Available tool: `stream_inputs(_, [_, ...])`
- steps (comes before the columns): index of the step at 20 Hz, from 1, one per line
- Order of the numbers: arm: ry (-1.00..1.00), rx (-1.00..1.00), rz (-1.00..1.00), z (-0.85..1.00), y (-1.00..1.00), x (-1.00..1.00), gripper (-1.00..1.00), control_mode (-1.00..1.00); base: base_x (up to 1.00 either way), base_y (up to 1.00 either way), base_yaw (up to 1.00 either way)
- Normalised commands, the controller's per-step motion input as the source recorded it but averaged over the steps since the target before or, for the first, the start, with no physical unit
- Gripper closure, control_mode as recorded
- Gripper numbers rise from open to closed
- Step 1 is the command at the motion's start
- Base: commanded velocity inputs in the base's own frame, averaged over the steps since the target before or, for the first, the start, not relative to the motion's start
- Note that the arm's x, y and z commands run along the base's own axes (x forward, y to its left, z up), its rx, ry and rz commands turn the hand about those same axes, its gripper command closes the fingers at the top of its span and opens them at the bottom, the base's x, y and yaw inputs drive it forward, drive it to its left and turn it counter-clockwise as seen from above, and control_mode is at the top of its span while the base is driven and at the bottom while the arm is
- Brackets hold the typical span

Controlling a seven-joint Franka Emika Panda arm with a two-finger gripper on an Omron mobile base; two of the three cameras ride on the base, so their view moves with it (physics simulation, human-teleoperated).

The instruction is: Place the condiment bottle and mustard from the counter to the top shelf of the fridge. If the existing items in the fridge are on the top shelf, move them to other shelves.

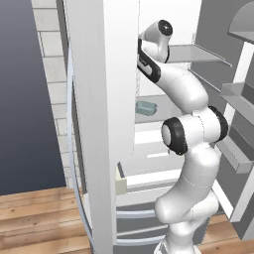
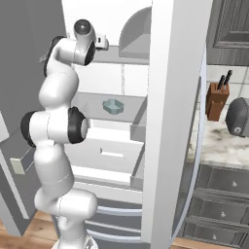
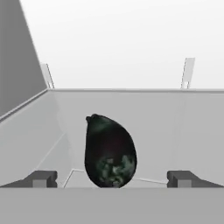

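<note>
One black object [image 3: 109,151], bottom cut off.

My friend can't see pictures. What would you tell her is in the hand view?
A dark, egg-shaped black object sits on a pale grey fridge shelf, right in front of the camera. The open gripper has one dark fingertip on each side of it, not touching it. Behind it is the white back wall.
</note>
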Motion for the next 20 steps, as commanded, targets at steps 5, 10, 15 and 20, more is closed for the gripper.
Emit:
stream_inputs(5, [0.06,-0.03,0.00,-0.12,0.02,0.47,-1.00,-1.00,0.00,0.00,0.00])
stream_inputs(10, [0.05,-0.03,0.00,-0.13,0.00,0.21,1.00,-1.00,0.00,0.00,0.00])
stream_inputs(15, [0.01,0.00,0.00,0.00,0.00,0.02,1.00,-1.00,0.00,0.00,0.00])
stream_inputs(20, [-0.05,0.00,0.01,0.00,0.00,-0.49,1.00,-1.00,0.00,0.00,0.00])
